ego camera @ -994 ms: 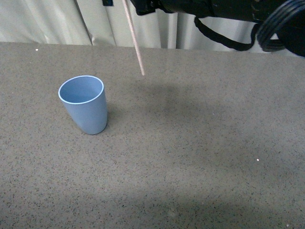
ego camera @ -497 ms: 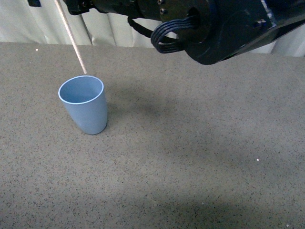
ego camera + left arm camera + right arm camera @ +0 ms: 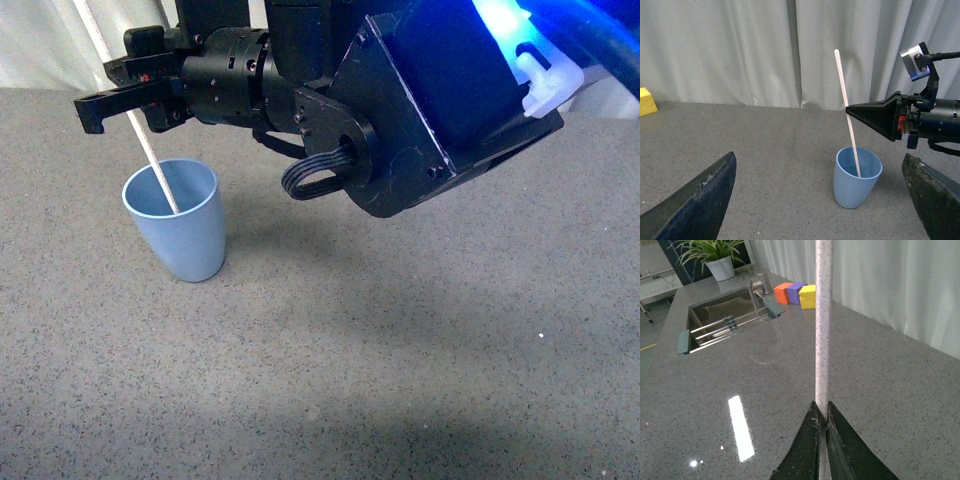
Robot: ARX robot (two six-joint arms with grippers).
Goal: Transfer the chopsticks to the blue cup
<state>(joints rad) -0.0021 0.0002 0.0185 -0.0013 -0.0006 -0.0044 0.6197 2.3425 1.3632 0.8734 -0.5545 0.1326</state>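
The blue cup [image 3: 178, 225] stands upright on the grey counter at the left; it also shows in the left wrist view [image 3: 855, 176]. My right gripper [image 3: 100, 110] is shut on the chopsticks [image 3: 140, 140], a thin cream-white stick held tilted, with its lower end inside the cup's mouth. The left wrist view shows the stick [image 3: 846, 107] pinched by the right gripper [image 3: 849, 111] above the cup. The right wrist view shows the stick [image 3: 823, 325] clamped between the shut jaws of the gripper [image 3: 823, 412]. My left gripper [image 3: 822, 200] is open and empty, with its fingers [image 3: 695, 205] on either side of the cup, short of it.
The right arm [image 3: 400, 110] hangs over the middle of the counter. A white curtain [image 3: 740, 50] closes the back. A yellow block [image 3: 646, 101] lies at the counter's far edge. The right wrist view shows a sink [image 3: 725, 315], coloured blocks [image 3: 795, 294] and a potted plant [image 3: 717, 260].
My right arm has moved left and down with the stick. The stick's tip has gone from above the counter to inside the cup's mouth.
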